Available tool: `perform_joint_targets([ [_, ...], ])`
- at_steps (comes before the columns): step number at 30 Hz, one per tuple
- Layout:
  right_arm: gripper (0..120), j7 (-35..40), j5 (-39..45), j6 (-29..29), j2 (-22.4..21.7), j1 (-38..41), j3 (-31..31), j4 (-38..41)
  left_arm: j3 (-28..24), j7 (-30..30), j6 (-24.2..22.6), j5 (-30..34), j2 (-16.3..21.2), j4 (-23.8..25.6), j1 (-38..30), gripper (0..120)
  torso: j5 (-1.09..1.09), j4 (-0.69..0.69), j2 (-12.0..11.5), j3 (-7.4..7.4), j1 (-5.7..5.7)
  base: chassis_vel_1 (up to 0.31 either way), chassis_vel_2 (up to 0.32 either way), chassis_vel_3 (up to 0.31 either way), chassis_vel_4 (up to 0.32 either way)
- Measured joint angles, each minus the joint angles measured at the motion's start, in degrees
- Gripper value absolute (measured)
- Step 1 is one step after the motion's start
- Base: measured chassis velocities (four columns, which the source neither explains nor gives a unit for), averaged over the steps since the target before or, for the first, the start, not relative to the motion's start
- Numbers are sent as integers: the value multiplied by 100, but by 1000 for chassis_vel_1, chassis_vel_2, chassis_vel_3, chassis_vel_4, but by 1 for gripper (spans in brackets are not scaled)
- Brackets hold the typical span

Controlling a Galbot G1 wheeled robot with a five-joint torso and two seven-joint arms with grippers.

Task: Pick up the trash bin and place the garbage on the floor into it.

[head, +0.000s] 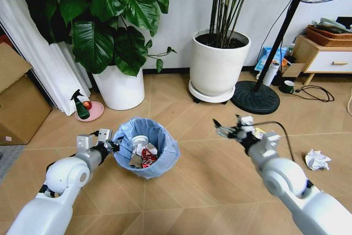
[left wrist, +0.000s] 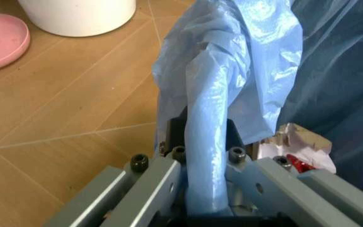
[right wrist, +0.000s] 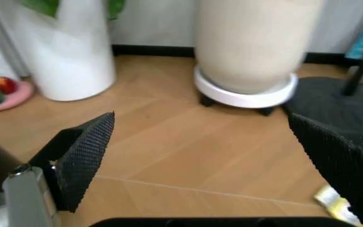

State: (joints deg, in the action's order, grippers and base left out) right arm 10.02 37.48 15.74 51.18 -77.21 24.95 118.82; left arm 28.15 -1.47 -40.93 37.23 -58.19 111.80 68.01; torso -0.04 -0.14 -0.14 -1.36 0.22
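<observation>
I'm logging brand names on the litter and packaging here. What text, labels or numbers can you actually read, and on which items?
No text reads clearly.
Red and white wrapper inside the trash bin: print too small to read.
Blue package by the wall: print blurred.
Cardboard box: small label, unreadable.
Crumpled paper on the floor: no visible marking.

Right gripper [right wrist: 213, 156] is seen with jaws spread wide above the floor [right wrist: 188, 151]. Two white planters [right wrist: 68, 56] are set ahead; a pink dish [right wrist: 8, 99] lies beside one, a black fan base [right wrist: 339, 101] beside the other.
</observation>
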Motion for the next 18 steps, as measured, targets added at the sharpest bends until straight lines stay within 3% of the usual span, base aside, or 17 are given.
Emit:
perform_joint_targets([
  [8, 100, -331, -470, -297, 312, -888, 778, 44, 22, -8, 0, -2, -11, 33, 69, 0, 0, 1, 0, 0, 0, 0, 0, 0, 0],
  [18, 100, -491, -687, -487, 561, -1366, 982, 115, 20, -18, 0, -9, -13, 48, 90, 0, -1, 0, 0, -1, 1, 0, 0, 0, 0],
])
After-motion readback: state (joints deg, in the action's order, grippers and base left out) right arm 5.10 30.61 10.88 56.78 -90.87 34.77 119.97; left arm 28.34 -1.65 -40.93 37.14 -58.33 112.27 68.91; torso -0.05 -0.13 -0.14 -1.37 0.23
